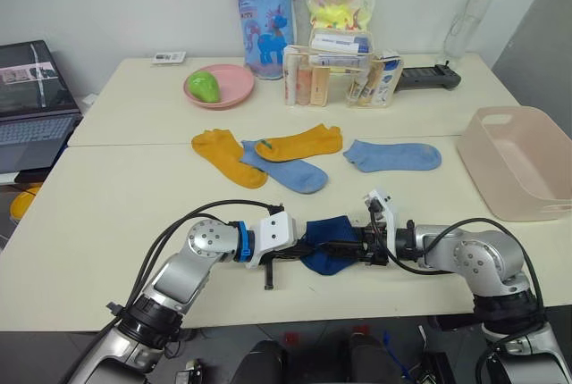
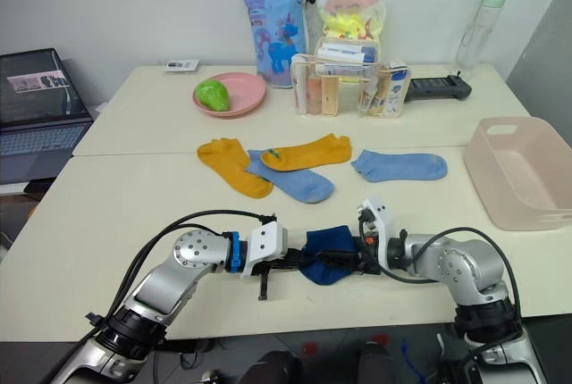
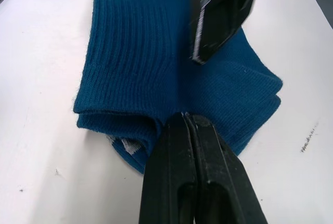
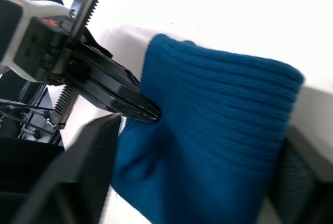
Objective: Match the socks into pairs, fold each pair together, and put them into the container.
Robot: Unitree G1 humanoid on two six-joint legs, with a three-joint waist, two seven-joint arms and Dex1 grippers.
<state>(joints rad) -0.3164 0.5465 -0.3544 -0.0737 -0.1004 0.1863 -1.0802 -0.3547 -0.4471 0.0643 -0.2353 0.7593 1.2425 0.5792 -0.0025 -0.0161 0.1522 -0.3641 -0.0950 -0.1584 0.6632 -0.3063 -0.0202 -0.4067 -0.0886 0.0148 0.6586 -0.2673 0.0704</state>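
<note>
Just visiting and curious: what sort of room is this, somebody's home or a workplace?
Probably an office or lab set up to look homely: plain pale tables pushed together, an open laptop at the side, and socks, toiletries and a bin laid out.

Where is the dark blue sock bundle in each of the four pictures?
Left eye view: dark navy socks at the table's near edge, between both grippers.
Right eye view: same spot, low and central.
Left wrist view: spread across the middle.
Right wrist view: central and right.
Shared landmark: the left gripper pinching the bundle.
</note>
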